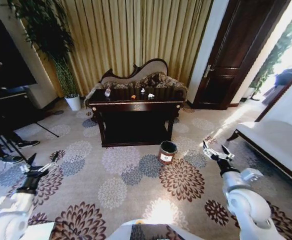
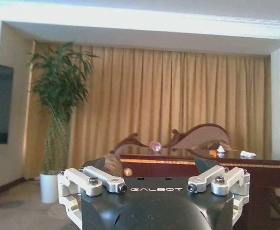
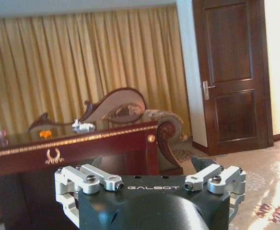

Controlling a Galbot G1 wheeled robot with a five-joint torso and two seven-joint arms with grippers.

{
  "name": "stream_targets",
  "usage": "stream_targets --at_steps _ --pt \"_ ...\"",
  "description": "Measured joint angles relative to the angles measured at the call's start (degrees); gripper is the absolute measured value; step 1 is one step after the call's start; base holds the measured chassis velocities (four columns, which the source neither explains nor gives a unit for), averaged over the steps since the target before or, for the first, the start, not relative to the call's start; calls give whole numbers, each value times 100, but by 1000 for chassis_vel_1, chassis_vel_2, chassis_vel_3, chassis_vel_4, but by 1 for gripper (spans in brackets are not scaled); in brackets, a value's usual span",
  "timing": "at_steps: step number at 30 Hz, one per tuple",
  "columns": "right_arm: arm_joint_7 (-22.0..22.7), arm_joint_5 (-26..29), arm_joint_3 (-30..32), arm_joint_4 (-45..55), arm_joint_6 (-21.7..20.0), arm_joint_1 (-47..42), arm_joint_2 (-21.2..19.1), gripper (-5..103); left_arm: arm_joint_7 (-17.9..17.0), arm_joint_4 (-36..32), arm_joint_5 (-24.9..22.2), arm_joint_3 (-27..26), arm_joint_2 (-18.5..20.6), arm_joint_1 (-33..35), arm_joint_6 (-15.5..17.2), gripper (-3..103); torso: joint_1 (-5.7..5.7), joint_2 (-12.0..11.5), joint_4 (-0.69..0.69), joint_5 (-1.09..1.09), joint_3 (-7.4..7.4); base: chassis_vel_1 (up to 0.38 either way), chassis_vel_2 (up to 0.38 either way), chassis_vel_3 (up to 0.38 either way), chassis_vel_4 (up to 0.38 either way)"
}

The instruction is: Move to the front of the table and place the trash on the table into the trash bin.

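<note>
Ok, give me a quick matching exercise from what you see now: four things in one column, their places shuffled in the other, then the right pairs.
Things:
1. bottle
2. bin
3. left gripper
4. plant pot

Places:
A. on the carpet, in front of the table's right end
B. on the tabletop, near its left end
C. low on the robot's left, over the carpet, well short of the table
D. on the floor by the curtain, left of the table

Pairs: 1-B, 2-A, 3-C, 4-D
</note>
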Motion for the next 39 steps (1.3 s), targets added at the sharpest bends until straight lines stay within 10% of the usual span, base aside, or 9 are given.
stream_targets --at_steps 20,27,39 --pt "-1 484 -215 -24 -119 227 -653 100 275 -393 158 613 553 -483 430 100 0 0 0 0 0 0 0 0 0" --pt "-1 488 -147 86 -149 199 -650 100 707 -374 48 549 551 -458 404 100 0 0 0 -1 -1 0 0 0 0" --pt "-1 355 -251 403 -185 350 -280 100 445 -561 79 432 156 -280 317 100 0 0 1 -1 -1 0 0 0 0"
